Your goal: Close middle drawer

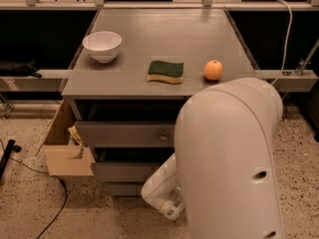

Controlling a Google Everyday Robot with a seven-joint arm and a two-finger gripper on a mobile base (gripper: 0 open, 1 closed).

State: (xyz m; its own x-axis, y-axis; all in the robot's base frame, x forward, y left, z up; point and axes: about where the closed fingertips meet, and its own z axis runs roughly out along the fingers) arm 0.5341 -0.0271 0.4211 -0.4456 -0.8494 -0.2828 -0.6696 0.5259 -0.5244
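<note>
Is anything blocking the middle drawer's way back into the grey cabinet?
Nothing visible blocks the flat-fronted grey middle drawer. The gripper pokes out left of the bulky white robot arm. A tan open box sits beside its left end.

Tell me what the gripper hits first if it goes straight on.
Probably the middle drawer; the gripper pokes out left of the arm, low before the cabinet, so depth is unclear.

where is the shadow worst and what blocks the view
Camera view: the cabinet top is evenly lit; deep shadow fills the gap above the middle drawer and the recesses either side; the white arm blocks the lower right, and the gripper is partly in sight at its left edge.
</note>
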